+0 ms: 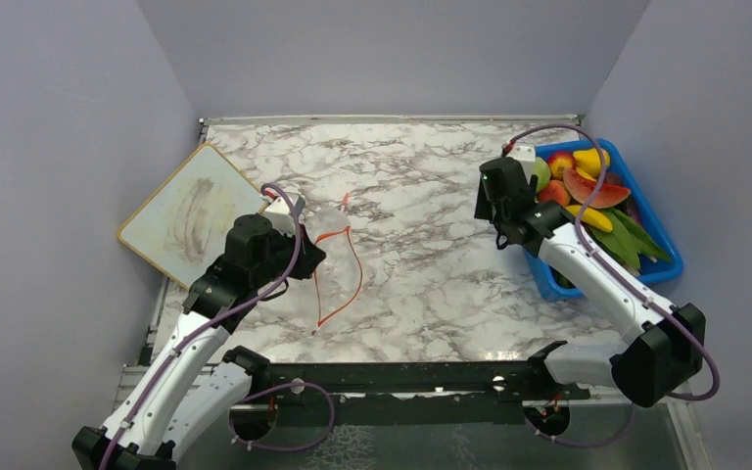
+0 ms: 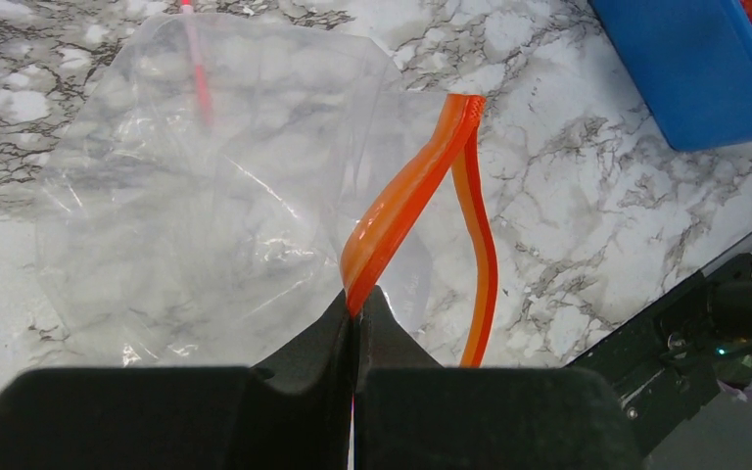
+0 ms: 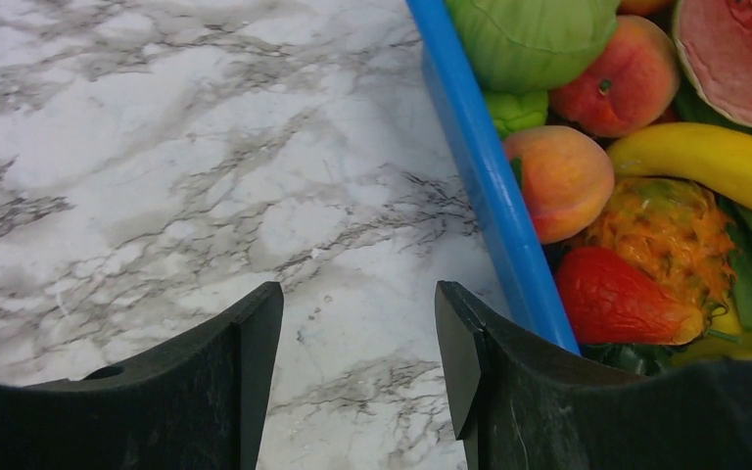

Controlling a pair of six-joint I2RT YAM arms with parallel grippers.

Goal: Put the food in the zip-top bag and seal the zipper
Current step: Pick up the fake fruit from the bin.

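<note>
The clear zip-top bag (image 1: 338,257) lies on the marble table left of centre, its mouth gaping open. My left gripper (image 1: 306,257) is shut on one side of the orange zipper (image 2: 406,196) and lifts it off the other side; the bag (image 2: 206,196) looks empty. The food lies in a blue bin (image 1: 661,272) at the right: a green round one (image 3: 534,34), peaches (image 3: 560,181), a watermelon slice (image 3: 739,59), a banana (image 3: 705,162), a red piece (image 3: 617,299). My right gripper (image 3: 357,313) is open and empty over the table, just left of the bin's rim (image 3: 490,186).
A white board (image 1: 191,211) lies at the far left of the table. A short pink stick (image 2: 196,69) lies beyond the bag. A dark rail (image 1: 401,377) runs along the near edge. Grey walls close in the sides and back.
</note>
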